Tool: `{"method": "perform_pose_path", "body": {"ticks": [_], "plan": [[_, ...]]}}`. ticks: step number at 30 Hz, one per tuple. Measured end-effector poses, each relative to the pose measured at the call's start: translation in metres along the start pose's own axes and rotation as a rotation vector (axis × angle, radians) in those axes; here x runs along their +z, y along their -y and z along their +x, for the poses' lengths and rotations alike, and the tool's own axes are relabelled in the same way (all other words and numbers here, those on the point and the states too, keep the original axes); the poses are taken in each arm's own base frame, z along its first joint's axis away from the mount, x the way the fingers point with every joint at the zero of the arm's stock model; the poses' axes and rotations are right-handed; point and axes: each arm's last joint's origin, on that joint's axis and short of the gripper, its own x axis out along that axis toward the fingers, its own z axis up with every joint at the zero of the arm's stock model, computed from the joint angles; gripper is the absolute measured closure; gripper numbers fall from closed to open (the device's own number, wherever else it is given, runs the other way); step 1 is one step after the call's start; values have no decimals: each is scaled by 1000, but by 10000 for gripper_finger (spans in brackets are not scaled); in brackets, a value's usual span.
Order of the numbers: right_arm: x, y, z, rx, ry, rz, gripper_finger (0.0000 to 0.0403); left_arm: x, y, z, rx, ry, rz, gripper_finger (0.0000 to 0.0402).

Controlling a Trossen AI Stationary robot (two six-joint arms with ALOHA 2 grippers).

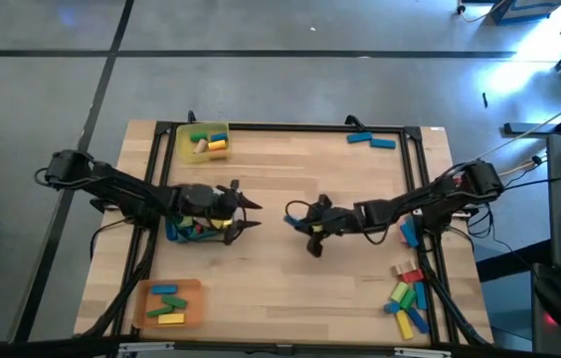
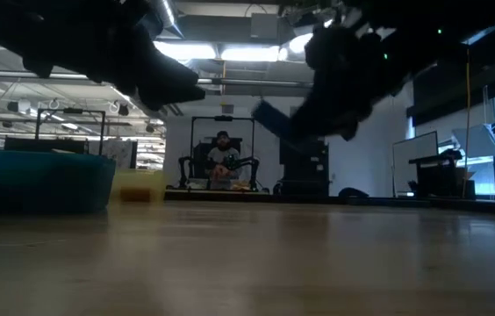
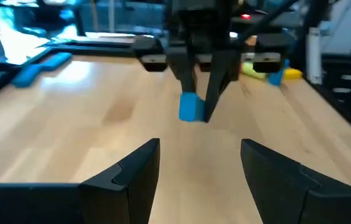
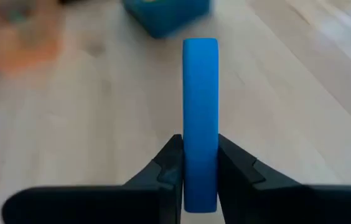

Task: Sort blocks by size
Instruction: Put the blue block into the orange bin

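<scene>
Right gripper clenched on a long blue block — left gripper released, empty.

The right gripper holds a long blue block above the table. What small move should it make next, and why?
Probably carry it toward the blue tray. The right gripper is shut on the long blue block, lifted off the wooden table mid-table, and the tray lies ahead of it in the right wrist view.
</scene>
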Motion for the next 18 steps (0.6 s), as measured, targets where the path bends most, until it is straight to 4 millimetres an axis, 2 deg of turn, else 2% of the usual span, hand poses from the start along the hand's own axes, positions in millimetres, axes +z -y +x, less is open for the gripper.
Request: {"method": "perform_pose_path", "body": {"ticks": [8, 18], "plan": [[2, -22, 20, 106, 192, -53, 338, 8, 22, 3, -121, 9, -44, 194], [23, -50, 54, 138, 240, -141, 338, 8, 31, 5, -97, 5, -95, 194]]}}
